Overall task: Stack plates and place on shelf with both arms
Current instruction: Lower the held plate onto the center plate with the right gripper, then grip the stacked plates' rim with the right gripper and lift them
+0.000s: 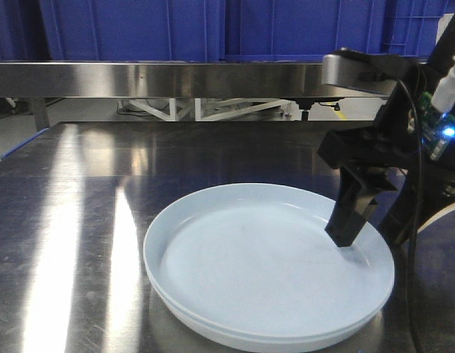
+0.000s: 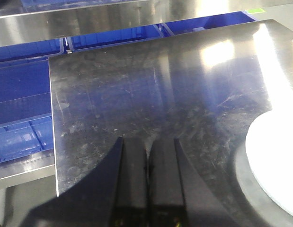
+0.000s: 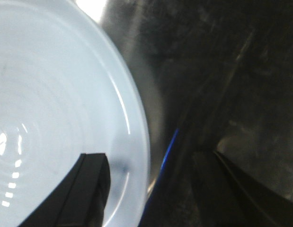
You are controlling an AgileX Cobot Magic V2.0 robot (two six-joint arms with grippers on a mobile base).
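Lower of two plates (image 1: pixel 264 265) almost wholly covered by upper; only thin edge seen beneath rim, nearest part clipped by bottom of front view. Outer fingertip of right gripper (image 1: pixel 368 237) hidden behind plate rim. Crates (image 1: pixel 139 29) cut off at top; shelf (image 1: pixel 176 79) rail masked at right by right arm (image 1: pixel 425 125). Left wrist view: left gripper (image 2: pixel 147 144) cropped at bottom, plates cropped at right, washed out by glare. Right wrist view blurred throughout; stack not resolved into two, fingers (image 3: pixel 89 189) cut at bottom edge.

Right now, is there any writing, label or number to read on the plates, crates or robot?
No text can be read anywhere.
The plates, crates and shelf bear no writing; the green board on the right arm is too small to show any print.
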